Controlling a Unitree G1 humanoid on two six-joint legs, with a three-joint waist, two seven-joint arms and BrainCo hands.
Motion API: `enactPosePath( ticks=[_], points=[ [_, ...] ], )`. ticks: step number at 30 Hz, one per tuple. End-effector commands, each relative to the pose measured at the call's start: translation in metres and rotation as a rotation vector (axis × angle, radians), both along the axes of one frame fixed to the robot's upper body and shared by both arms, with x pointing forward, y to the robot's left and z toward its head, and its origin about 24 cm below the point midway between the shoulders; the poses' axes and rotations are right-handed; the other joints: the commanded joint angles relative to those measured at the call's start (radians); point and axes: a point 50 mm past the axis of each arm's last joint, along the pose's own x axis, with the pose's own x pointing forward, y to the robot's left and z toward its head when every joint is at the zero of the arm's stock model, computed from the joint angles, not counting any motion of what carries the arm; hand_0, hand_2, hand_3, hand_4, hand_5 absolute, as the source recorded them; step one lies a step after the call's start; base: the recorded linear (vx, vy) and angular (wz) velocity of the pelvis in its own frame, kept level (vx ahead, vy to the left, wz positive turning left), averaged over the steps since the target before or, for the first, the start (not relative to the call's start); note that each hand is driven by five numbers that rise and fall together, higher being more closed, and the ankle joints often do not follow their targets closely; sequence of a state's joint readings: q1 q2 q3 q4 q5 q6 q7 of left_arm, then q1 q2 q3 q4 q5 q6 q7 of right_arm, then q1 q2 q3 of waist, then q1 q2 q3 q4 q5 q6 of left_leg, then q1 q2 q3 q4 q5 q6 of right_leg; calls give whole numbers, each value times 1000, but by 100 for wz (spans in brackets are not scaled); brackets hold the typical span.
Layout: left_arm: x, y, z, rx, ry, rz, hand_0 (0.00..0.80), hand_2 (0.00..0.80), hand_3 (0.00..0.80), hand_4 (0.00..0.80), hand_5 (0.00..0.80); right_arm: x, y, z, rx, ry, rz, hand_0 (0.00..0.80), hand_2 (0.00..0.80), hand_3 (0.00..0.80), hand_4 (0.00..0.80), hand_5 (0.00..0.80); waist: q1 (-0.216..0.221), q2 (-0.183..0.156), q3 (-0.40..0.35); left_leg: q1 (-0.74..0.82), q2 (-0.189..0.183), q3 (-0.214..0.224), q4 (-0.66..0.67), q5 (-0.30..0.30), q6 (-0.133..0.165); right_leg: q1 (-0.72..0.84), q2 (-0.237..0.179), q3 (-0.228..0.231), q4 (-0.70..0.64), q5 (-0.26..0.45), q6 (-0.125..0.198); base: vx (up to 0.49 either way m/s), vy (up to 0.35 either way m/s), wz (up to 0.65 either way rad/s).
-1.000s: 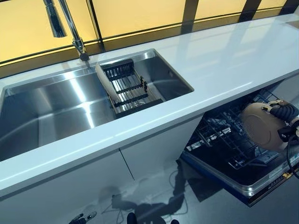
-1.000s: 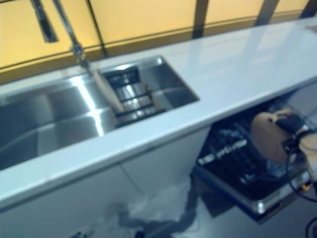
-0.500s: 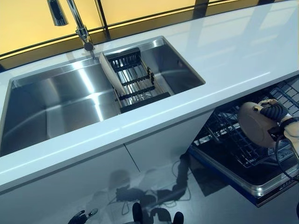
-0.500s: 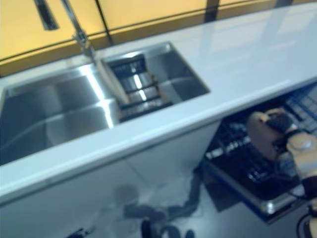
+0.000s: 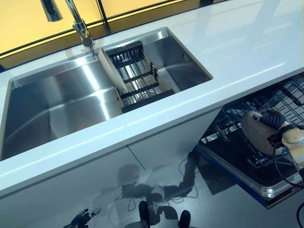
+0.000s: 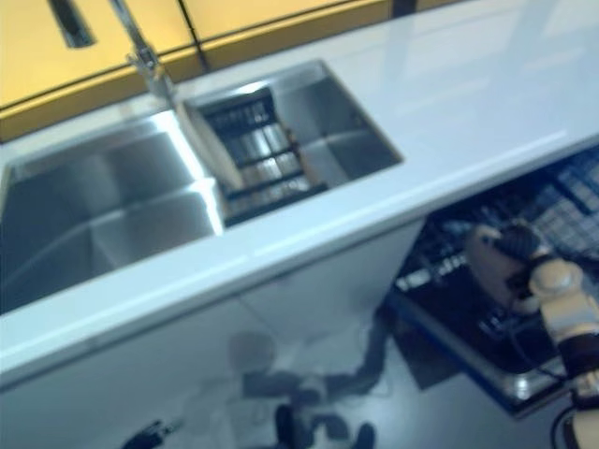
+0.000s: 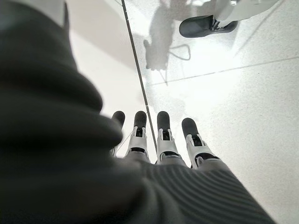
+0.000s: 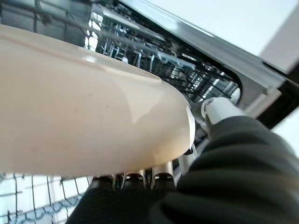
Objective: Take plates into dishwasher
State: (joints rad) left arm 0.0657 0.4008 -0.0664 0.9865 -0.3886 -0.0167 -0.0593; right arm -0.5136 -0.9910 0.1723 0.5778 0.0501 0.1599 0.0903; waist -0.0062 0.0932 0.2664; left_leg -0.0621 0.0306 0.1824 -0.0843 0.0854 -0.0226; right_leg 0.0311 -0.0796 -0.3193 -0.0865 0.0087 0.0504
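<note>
My right hand (image 5: pixel 275 118) is shut on a cream plate (image 5: pixel 258 132) and holds it on edge over the wire rack (image 5: pixel 285 99) of the open dishwasher. In the right wrist view the plate (image 8: pixel 84 107) fills the frame, with the fingers (image 8: pixel 135 179) under its rim, the thumb (image 8: pixel 219 105) beside it and the rack's tines (image 8: pixel 154 56) just beyond. A second cream plate (image 5: pixel 109 71) leans in the dish rack (image 5: pixel 140 83) in the sink. My left hand (image 5: pixel 83 218) hangs low by the floor, its fingers (image 7: pixel 163 135) straight and empty.
The steel sink (image 5: pixel 52 109) is set in a white counter (image 5: pixel 247 42), with a faucet (image 5: pixel 76 19) behind it. The dishwasher's lowered door (image 5: pixel 247 173) juts out below the counter at the right. White cabinet fronts (image 5: pixel 95 185) run under the counter.
The camera has shifted, so the sink sits further right and higher. Relative to the counter, my right hand has brought the plate lower, closer to the dishwasher rack.
</note>
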Motion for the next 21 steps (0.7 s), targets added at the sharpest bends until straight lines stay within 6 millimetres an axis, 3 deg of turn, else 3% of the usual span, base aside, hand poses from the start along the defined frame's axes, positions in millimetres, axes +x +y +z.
enactPosePath(
  ticks=[1, 21],
  points=[
    [10, 3, 4, 2, -30, -16, 0, 0, 0, 0, 0, 12, 1, 32, -75, -94, 6, 800, 800, 800, 800, 800, 36, -9, -9, 34, -50, -1, -3, -114, 19, -23, 12, 5, 16, -37, 0, 0, 0, 0],
    [15, -2, 6, -20, -52, -23, 0, 0, 0, 0, 0, 2, -26, 21, -76, -29, -109, 800, 800, 800, 800, 800, 42, 45, 12, 24, -59, 1, -3, -106, 18, -40, 1, -1, 20, -32, 0, -9, 0, 0]
  ],
)
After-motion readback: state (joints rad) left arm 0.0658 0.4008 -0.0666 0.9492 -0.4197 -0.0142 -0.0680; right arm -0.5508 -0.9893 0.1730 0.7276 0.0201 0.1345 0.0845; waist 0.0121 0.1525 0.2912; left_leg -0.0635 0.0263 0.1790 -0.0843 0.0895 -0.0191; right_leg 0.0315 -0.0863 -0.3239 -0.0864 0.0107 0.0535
